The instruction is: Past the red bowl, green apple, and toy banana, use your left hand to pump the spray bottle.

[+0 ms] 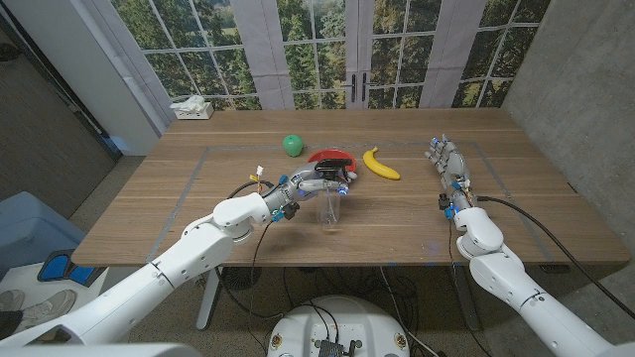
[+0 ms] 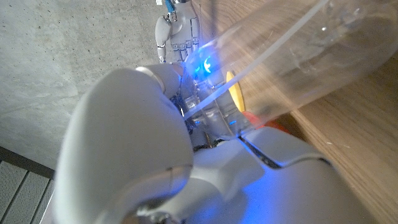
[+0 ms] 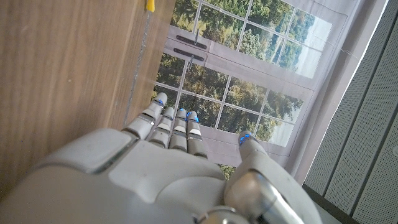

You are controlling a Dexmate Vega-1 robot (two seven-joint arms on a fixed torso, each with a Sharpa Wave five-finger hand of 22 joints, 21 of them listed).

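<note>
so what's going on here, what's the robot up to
The robot's left hand is wrapped around the top of a clear spray bottle standing mid-table, apparently to work its pump. Just beyond it are a red bowl, a green apple and a toy banana. The right hand is off to the side over the table, fingers apart, holding nothing.

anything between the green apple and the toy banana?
Yes: the red bowl sits between the green apple and toy banana, seen in the head view.

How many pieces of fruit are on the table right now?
2. The green apple sits left of the red bowl; the toy banana lies right of it. Anything inside the bowl can't be seen.
</note>
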